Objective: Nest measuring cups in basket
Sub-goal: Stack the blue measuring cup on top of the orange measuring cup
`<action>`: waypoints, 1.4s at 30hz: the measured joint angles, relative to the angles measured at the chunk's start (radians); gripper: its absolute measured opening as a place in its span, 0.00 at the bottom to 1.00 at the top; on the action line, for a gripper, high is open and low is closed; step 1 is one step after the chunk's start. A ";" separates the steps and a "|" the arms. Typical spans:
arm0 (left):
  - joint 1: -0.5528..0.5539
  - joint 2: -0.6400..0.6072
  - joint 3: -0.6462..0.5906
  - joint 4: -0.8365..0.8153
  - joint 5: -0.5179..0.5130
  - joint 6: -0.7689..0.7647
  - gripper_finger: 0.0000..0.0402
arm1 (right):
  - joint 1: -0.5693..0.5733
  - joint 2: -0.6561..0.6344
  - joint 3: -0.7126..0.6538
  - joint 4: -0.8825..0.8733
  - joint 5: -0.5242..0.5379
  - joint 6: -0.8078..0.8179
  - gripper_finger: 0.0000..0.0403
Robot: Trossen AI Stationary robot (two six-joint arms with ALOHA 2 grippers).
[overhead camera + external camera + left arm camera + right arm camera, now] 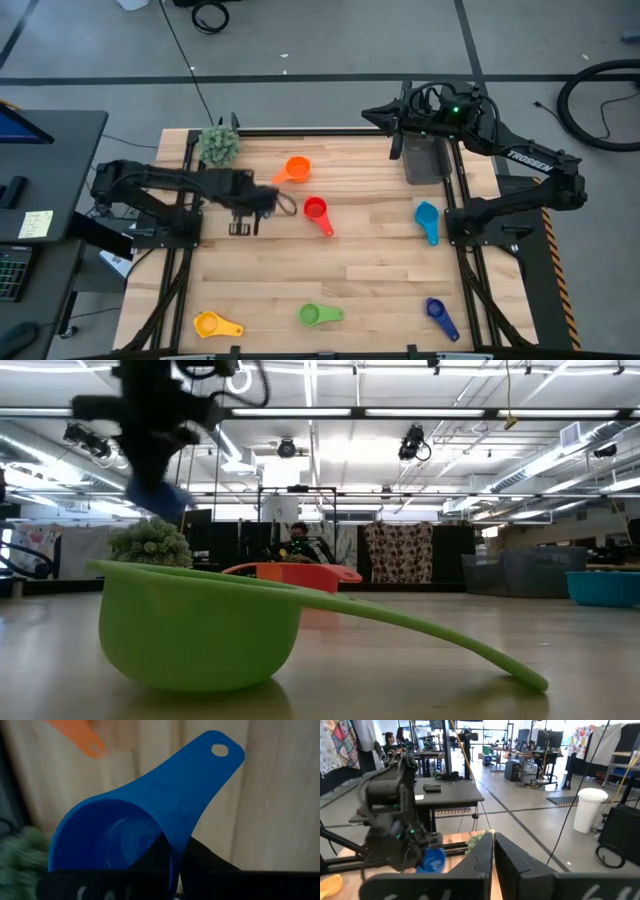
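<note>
My left gripper (262,203) hangs above the table's left half, shut on a blue measuring cup (145,820), which also shows in the low view (160,498) and the right wrist view (432,860). On the table lie the orange cup (296,168), red cup (317,211), light blue cup (427,219), dark blue cup (439,314), green cup (317,315) and yellow cup (213,324). The dark grey basket (427,160) stands at the far right. My right gripper (493,842) is held high by the basket, level, shut on nothing. My left gripper pinches the blue cup's wall (172,847) where the handle joins the bowl, one finger (157,857) inside the bowl and the other (205,862) outside under the handle. The fingers come from above, pointing steeply down. The cup hangs clear of the table, its handle pointing away from the gripper.
A fuzzy green plant ball (218,145) sits at the far left corner, close to my left arm. The table's dark frame rails run along its left and right sides. Bare wood lies between the red cup and the basket.
</note>
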 joint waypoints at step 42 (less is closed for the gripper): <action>0.487 0.401 0.148 0.626 0.400 0.558 0.05 | 0.000 0.000 0.000 -0.155 0.069 0.077 0.06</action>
